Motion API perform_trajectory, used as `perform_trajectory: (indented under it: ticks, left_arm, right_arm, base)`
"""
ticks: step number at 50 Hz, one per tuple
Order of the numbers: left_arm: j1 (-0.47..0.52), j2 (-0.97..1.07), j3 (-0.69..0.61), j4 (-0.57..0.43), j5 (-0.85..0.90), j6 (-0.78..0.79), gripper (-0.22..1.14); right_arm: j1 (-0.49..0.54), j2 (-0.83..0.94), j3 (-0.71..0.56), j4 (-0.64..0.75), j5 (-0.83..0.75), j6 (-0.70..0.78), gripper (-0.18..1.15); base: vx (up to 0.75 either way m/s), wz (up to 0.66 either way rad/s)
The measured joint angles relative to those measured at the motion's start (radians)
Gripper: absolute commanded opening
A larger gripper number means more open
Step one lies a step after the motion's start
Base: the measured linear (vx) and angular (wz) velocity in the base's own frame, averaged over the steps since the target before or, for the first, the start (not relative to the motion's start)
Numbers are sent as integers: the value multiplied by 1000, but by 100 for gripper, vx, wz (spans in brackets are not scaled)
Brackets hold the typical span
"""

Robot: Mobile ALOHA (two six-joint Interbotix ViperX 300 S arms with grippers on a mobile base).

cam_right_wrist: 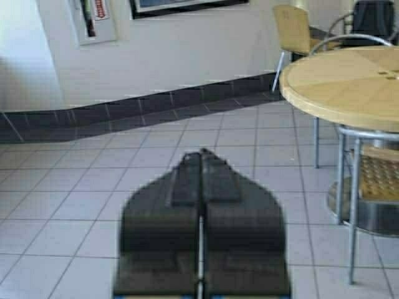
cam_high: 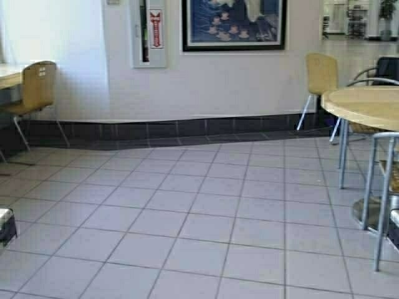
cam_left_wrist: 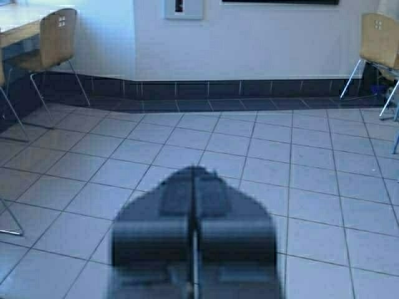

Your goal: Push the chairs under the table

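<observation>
Across the grey tiled floor [cam_high: 187, 212], at the far left against the wall, we see a tan plywood chair [cam_high: 36, 90] with four small square cut-outs in its back, standing just beside the end of the pale wood counter table [cam_high: 9, 73], whose edge barely enters the high view. Its seat faces the counter, but its legs and back stand out on the floor. From the left wrist view, the same chair [cam_left_wrist: 55, 40] sits at the counter's end [cam_left_wrist: 25, 22].

A second tan chair [cam_high: 321, 78] stands at the far right near the wall, behind a round wooden table [cam_high: 368, 106] on a steel pedestal. Grey metal armchairs [cam_high: 383, 180] crowd around that round table. This second chair is well apart from the counter.

On the wall between the two chairs hang a fire extinguisher cabinet [cam_high: 149, 31] and a dark-framed picture [cam_high: 234, 25], with a band of dark tiles [cam_high: 187, 131] along the base.

Our left gripper [cam_left_wrist: 195, 187] points out over the floor toward the wall, its fingers pressed together with only a thin seam between them and nothing held. Our right gripper [cam_right_wrist: 201, 177] is likewise closed and empty, aimed across the tiles with the round table near its side. Neither gripper touches any chair.
</observation>
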Motion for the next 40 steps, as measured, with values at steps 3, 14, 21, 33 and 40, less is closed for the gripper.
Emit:
perform_trajectory:
  ticks: [3,14,21,33,40]
  left_arm:
    - [0,-9,8,0,0,0,3]
    - [0,-20,5,0,0,0,3]
    - [0,-29,5,0,0,-2,3]
    - [0,-112,8,0,2,-3,3]
    - [0,-124,29,0,2,-5,3]
  right_arm:
    - [0,0,0,0,0,-2,4]
    - [0,6,-3,0,0,-2,4]
    - [2,21,-9,2,0,0,4]
    - [2,25,-11,2,-2,0,4]
    - [0,29,-11,6,0,0,4]
  base:
    - [31,30]
    - [29,36]
    - [26,37]
    - [25,53]
    - [24,53]
